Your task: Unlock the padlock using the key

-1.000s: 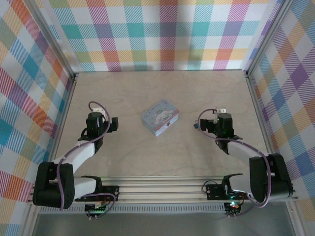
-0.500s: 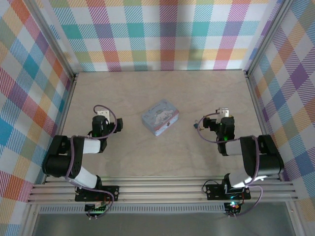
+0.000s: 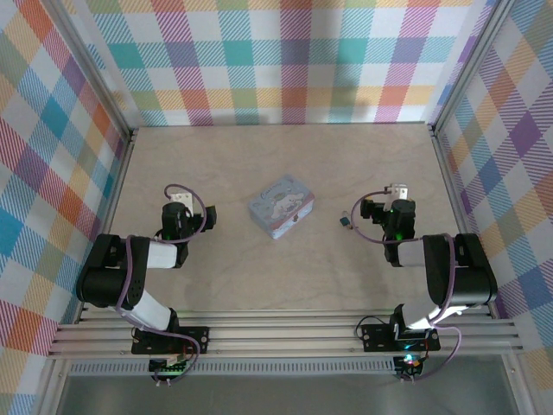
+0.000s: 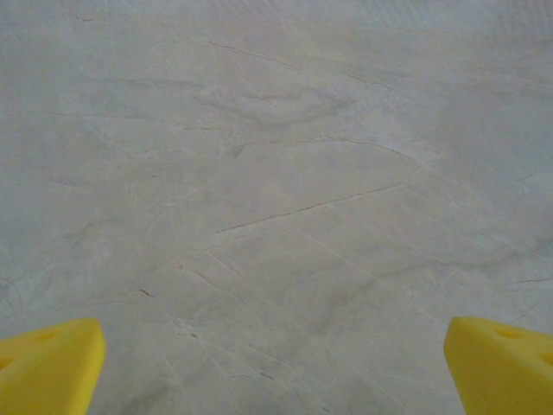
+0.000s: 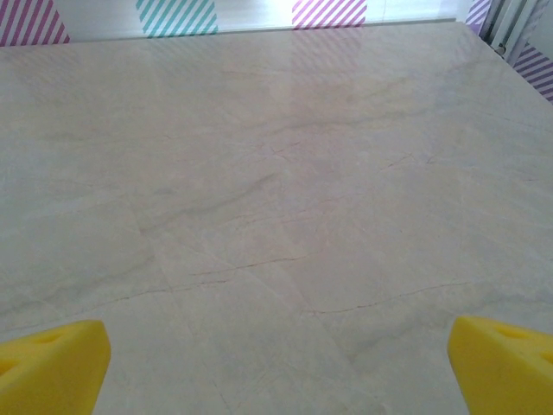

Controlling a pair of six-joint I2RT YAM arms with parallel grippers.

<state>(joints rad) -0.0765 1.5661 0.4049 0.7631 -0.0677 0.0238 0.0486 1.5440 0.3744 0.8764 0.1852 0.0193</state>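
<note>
A tiny dark bluish padlock (image 3: 346, 223) lies on the pale table, right of the tin box and just left of my right gripper (image 3: 387, 216). I cannot make out the key. My left gripper (image 3: 183, 218) rests low on the table's left side, apart from the box. In the left wrist view the left gripper (image 4: 276, 372) is open: its yellow fingertips (image 4: 47, 363) stand wide apart over bare table. In the right wrist view the right gripper (image 5: 278, 367) is open as well, yellow fingertips (image 5: 52, 359) at the bottom corners with nothing between them.
A pastel blue tin box (image 3: 281, 206) with a picture lid sits mid-table between the arms. Plaid walls (image 3: 285, 60) close in the back and both sides. A metal rail (image 3: 285, 333) runs along the near edge.
Both grippers have shifted only a little, the left one dropping slightly. The grippers stayed open, and the box and padlock have not moved.
</note>
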